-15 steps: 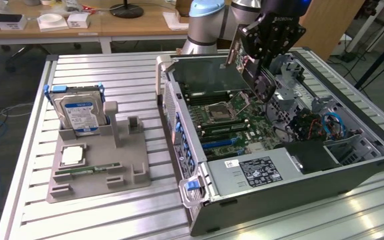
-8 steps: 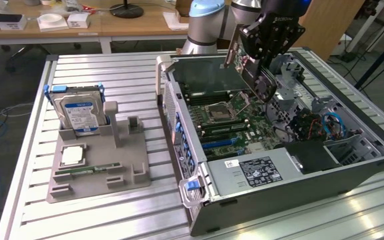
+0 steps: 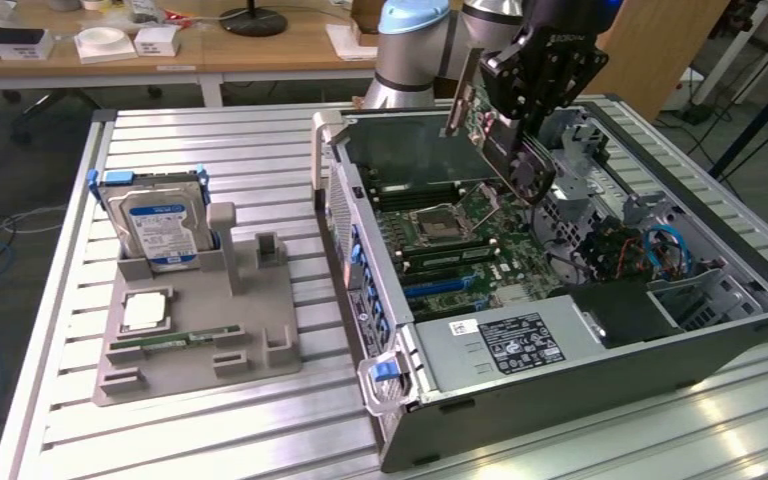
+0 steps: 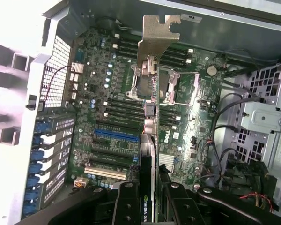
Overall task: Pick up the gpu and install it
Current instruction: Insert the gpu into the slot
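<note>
Well apart from the end effector (image 3: pixel 524 95), toward the exterior view's left, one grey holder (image 3: pixel 264 360) on the bench (image 3: pixel 224 150) carries one hard drive (image 3: pixel 160 225), one processor (image 3: pixel 145 310) and one memory stick (image 3: pixel 177 342). The end effector is clamped on the single gpu (image 3: pixel 491 125), hanging edge-on beneath it over the motherboard (image 3: pixel 491 250) of one open computer case (image 3: pixel 704 345): lifted, not yet seated.

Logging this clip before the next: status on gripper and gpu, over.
Black gripper shut on thin green gpu card with silver bracket. Card hangs above green motherboard in open grey computer case, not seated. No obstruction seen below.
</note>
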Action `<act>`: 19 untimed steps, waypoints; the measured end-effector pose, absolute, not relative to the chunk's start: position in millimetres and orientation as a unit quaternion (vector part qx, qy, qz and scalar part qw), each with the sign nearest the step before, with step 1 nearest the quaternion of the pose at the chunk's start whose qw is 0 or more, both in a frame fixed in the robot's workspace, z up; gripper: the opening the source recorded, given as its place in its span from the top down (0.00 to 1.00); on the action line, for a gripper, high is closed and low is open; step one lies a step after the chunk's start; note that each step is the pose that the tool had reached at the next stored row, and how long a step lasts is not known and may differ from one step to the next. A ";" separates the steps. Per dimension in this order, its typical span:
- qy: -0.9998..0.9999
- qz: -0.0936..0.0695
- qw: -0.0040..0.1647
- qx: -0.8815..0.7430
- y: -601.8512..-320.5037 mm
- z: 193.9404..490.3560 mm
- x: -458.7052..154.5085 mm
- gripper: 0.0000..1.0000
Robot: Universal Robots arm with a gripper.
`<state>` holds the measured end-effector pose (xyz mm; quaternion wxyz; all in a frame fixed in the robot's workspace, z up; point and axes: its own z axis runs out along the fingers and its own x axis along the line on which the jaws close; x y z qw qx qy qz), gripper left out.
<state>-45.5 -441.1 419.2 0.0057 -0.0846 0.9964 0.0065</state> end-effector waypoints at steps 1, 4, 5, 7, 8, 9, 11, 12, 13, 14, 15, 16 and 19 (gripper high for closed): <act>0.996 0.007 0.006 -0.087 -441.0 419.2 -45.5 0.74; 0.996 0.007 0.006 -0.094 -441.1 419.2 -45.5 0.74; 0.995 0.007 0.006 -0.096 -441.1 419.2 -45.5 0.74; 0.995 0.007 0.006 -0.100 -441.1 419.2 -45.5 0.74; 0.995 0.007 0.006 -0.103 -441.1 419.2 -45.5 0.74; 0.994 0.007 0.006 -0.105 -441.1 419.2 -45.5 0.74; 0.994 0.007 0.006 -0.109 -441.1 419.2 -45.5 0.74; 0.994 0.007 0.006 -0.111 -441.1 419.2 -45.5 0.74; 0.993 0.007 0.006 -0.114 -441.1 419.2 -45.5 0.74; 0.993 0.007 0.005 -0.116 -441.0 419.2 -45.5 0.74; 0.993 0.007 0.005 -0.118 -441.1 419.2 -45.5 0.74; 0.993 0.007 0.005 -0.120 -441.0 419.2 -45.5 0.74; 0.992 0.007 0.005 -0.126 -441.1 419.2 -45.5 0.74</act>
